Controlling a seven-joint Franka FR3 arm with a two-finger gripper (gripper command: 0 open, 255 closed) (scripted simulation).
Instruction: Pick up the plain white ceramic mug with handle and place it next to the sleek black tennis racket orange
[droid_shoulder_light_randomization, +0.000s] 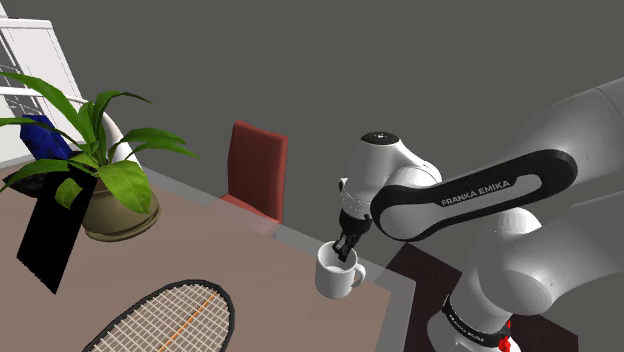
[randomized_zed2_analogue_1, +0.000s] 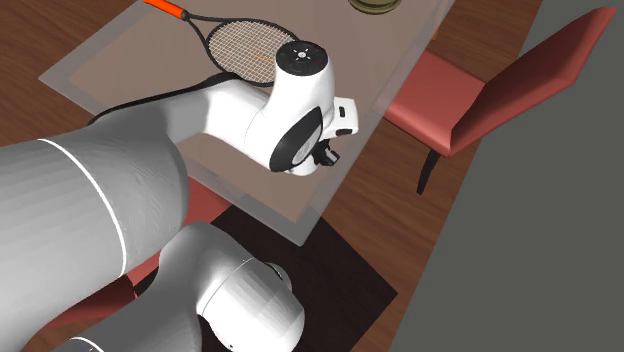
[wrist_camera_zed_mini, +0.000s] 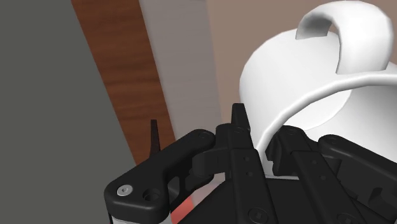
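Note:
The white mug (droid_shoulder_light_randomization: 336, 274) with a handle is upright over the table's near corner, close to the edge. My black gripper (droid_shoulder_light_randomization: 348, 246) comes down on its rim and is shut on the mug wall. In the wrist view one finger is inside the mug (wrist_camera_zed_mini: 299, 76) and the other outside, the gripper (wrist_camera_zed_mini: 270, 137) clasping the rim, with the handle on the far side. The black tennis racket (droid_shoulder_light_randomization: 165, 318) with pale strings lies at the shoulder view's lower left, well apart from the mug. Its orange grip (randomized_zed2_analogue_1: 165, 8) shows in the second exterior view, beyond the gripper (randomized_zed2_analogue_1: 326, 157).
A leafy plant in a round pot (droid_shoulder_light_randomization: 118, 212) stands at the table's back left beside a flat black panel (droid_shoulder_light_randomization: 48, 240). A red chair (droid_shoulder_light_randomization: 257, 168) stands behind the table (droid_shoulder_light_randomization: 250, 260). Dark floor lies past the table edge near the stand.

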